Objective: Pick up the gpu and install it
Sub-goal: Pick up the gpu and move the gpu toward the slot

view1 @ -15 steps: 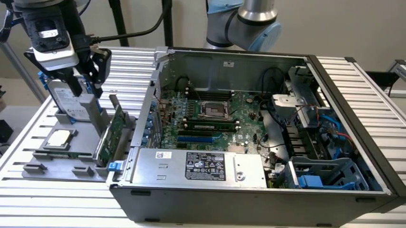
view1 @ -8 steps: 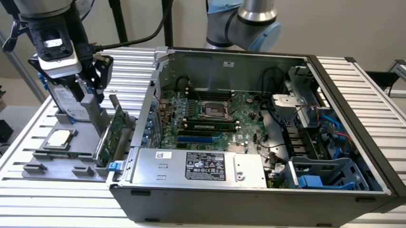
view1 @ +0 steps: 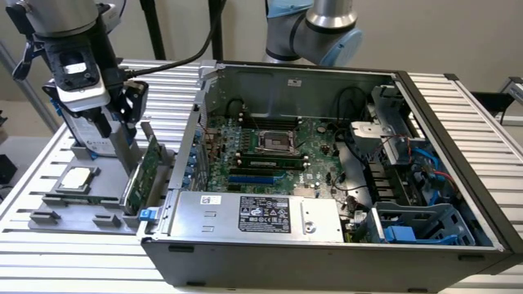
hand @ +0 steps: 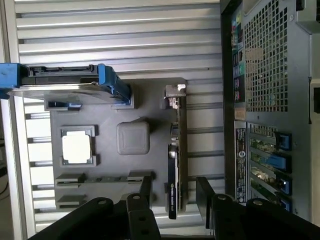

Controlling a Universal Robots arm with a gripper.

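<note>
The gpu [view1: 150,164] is a thin card with a green circuit board face. It stands on its long edge in a slot of the grey holder tray [view1: 82,217], beside the open computer case [view1: 327,245]. My gripper [view1: 119,127] hangs above the tray, over the card. The wrist view looks down on the gpu [hand: 175,160] edge-on, and the gripper [hand: 175,192] is open there. One black finger [hand: 146,187] shows on each side of the card's line, and neither touches the card. Nothing is held.
On the same tray are a silver hard drive with blue rails [hand: 65,82], a CPU chip [hand: 76,147], a grey square block [hand: 132,137] and a narrow memory stick [hand: 102,178]. The case's motherboard [view1: 270,153] lies exposed. The case's rear panel [hand: 270,100] stands close beside the gpu.
</note>
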